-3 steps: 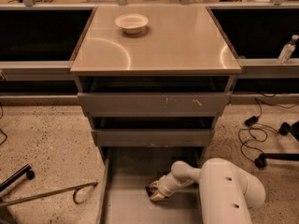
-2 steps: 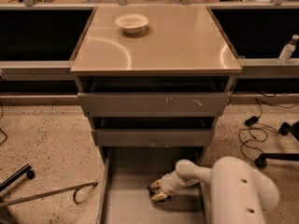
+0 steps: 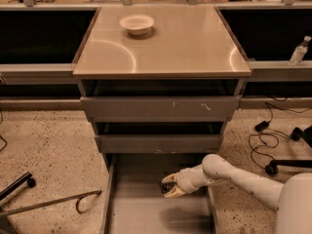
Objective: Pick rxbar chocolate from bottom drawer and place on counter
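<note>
The bottom drawer (image 3: 141, 213) is pulled out, showing its flat grey floor. My gripper (image 3: 168, 186) reaches into it from the right, on the white arm (image 3: 234, 177). Its pale fingers (image 3: 170, 179) are closed on a small dark bar, the rxbar chocolate (image 3: 164, 186), held a little above the drawer floor, with a shadow below it. The counter (image 3: 180, 43) is the glossy beige top of the cabinet, well above the gripper.
A white bowl (image 3: 137, 23) stands at the counter's back left. Two shallower drawers (image 3: 158, 108) sit partly open above the bottom one. Cables (image 3: 265, 130) and a chair base lie on the floor at right. A metal bar (image 3: 48, 204) lies at left.
The gripper has risen a little off the drawer floor with the dark bar between its fingers. The arm's white body has shifted toward the right.
</note>
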{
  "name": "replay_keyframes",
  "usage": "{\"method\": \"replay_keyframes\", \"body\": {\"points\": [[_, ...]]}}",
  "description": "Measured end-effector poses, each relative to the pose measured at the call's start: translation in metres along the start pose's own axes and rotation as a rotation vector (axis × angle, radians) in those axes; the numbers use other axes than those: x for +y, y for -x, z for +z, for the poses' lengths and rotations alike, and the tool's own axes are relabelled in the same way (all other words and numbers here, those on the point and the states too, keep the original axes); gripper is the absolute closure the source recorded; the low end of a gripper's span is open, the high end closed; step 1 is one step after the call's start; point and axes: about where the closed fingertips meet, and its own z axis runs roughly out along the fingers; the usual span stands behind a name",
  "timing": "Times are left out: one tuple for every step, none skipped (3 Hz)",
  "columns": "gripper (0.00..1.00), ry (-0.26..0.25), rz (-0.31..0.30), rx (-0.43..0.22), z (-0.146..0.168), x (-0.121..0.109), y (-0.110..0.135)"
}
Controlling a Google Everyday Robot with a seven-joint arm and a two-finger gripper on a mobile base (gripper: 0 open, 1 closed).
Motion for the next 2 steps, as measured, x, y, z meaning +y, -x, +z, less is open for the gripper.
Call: {"method": "replay_keyframes", "body": {"points": [[1.00,0.000,-0.006,-0.001,-0.001,0.000,0.003],[1.00,-0.020,-0.070,-0.056,-0.042,-0.009,0.043]]}}
